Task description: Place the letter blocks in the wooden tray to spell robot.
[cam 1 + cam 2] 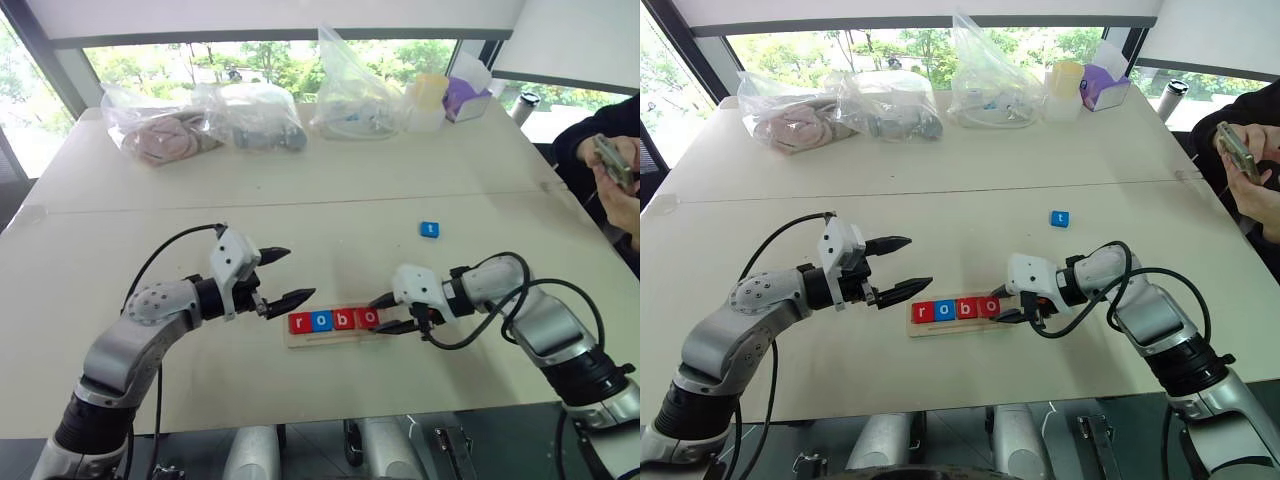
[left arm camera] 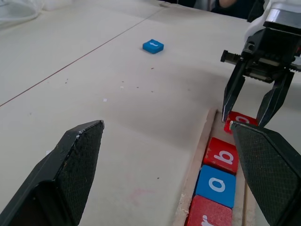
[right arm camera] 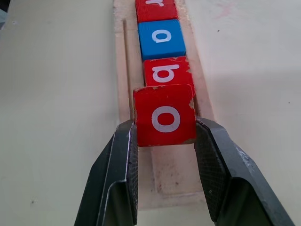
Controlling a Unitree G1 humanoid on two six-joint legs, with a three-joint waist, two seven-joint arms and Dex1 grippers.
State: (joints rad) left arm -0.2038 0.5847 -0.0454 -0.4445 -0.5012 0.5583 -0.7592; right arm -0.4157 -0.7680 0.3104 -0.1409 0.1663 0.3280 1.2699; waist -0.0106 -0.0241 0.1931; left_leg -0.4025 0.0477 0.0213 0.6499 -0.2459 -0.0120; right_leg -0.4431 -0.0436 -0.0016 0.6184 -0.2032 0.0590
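Observation:
The wooden tray (image 1: 330, 338) lies near the table's front edge, between my two grippers. In it sit a red r (image 1: 299, 322), a blue o (image 1: 321, 321) and a red b (image 1: 344, 319) in a row. My right gripper (image 1: 378, 315) is shut on a second red o block (image 3: 164, 115), holding it by two opposite sides over the tray right beside the b. A blue t block (image 1: 429, 229) lies alone on the table beyond the tray's right end. My left gripper (image 1: 300, 273) hovers open and empty just left of the tray.
Several clear plastic bags (image 1: 255, 115) with items, a purple tissue box (image 1: 462, 98) and a cup (image 1: 524, 105) line the table's far side. At the right edge a person's hands (image 1: 615, 175) hold a phone. A seam (image 1: 300, 203) crosses the tabletop.

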